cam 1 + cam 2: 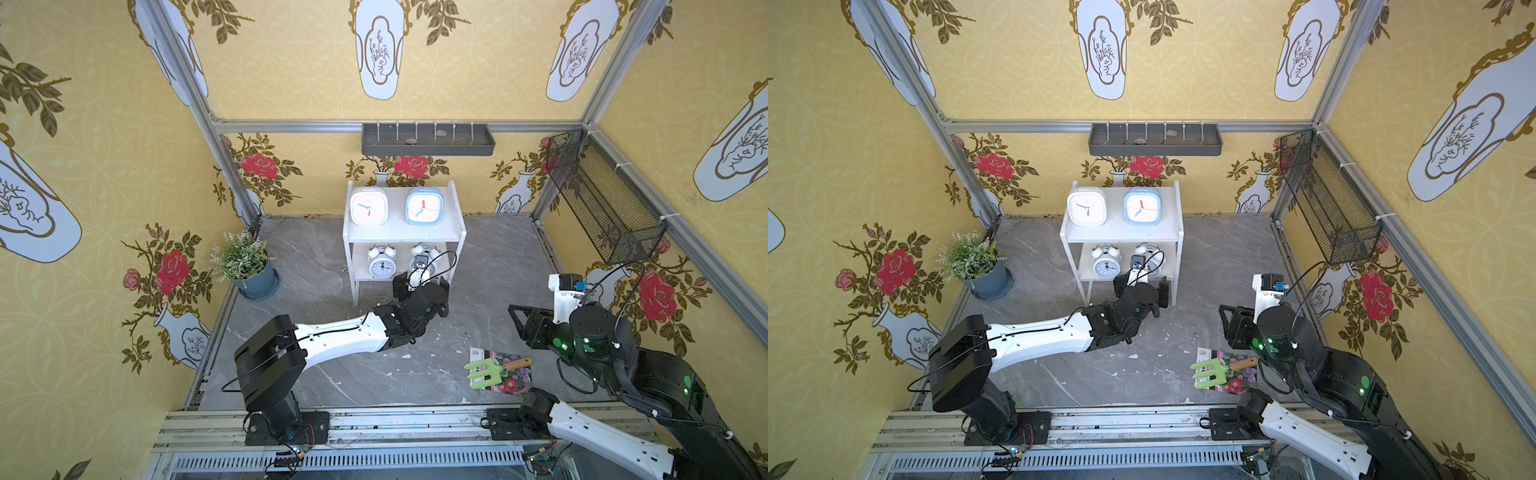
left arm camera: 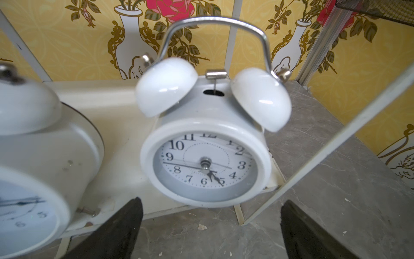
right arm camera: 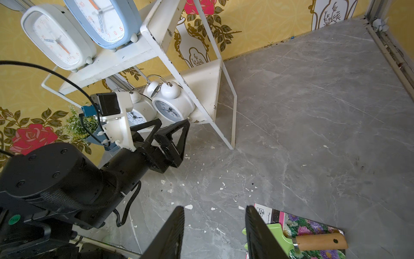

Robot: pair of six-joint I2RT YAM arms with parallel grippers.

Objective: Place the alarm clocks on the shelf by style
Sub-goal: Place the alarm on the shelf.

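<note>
Four alarm clocks, all on the shelf and grouped by style.

Upper board: a white rounded-square clock and a light blue rounded-square clock, side by side, upright, with pale dials facing forward.

Lower board: two round white clocks with chrome handles and black numerals.
- The left twin-bell clock stands well in on the board.
- The right twin-bell clock stands just beside it, close to the board's front edge and the thin side frame.

By this layout the sorting looks complete.

Your left end effector is spread wide and empty. Its tips are just short of the right twin-bell clock, one to either side of its face.

Your right end effector is partly apart and holds nothing. It is well away from the shelf, above the surface, near a green garden fork that lies on a flowered seed packet.

Risks to note:
- The right twin-bell clock sits so near the front edge that a finger brushing it on withdrawal could tip it or drag it off.
- The wrist cable loops in front of that clock in both top views and could catch a bell or the handle.
- A knock to the slender shelf could also unsettle the clocks above.
- Judged safest: draw the left arm straight back.

Also present: a potted plant, well apart.
</note>
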